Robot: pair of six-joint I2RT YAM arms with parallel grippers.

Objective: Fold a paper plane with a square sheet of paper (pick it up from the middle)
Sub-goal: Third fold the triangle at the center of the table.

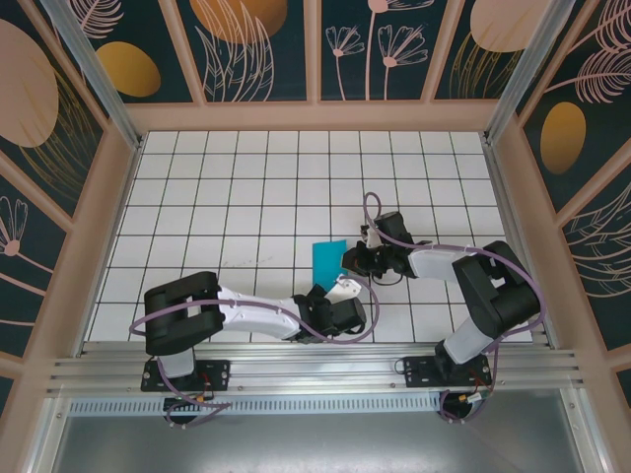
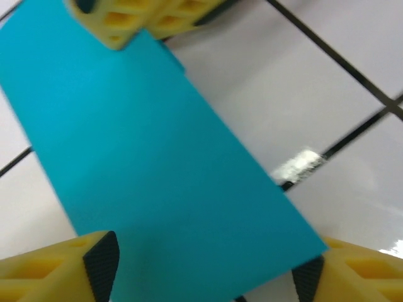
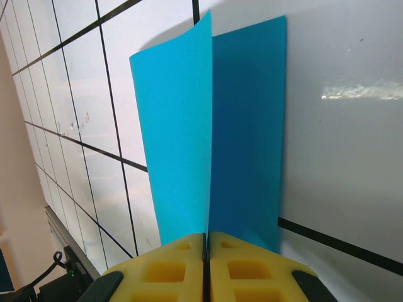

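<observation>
Teal-blue square sheet of paper [image 1: 327, 258], folded double, sits over the table [image 1: 246, 187] clamped in the closed right end effector [image 3: 206, 242]; the left end effector [image 2: 204, 274] gapes open at its opposite edge

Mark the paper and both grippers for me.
square sheet of paper [image 3: 245, 126]: right wrist view, darker right flap.
right gripper [image 3: 206, 246]: right wrist view, seam where the fingers meet.
left gripper [image 2: 208, 267]: left wrist view, midway between the spread fingers.
</observation>
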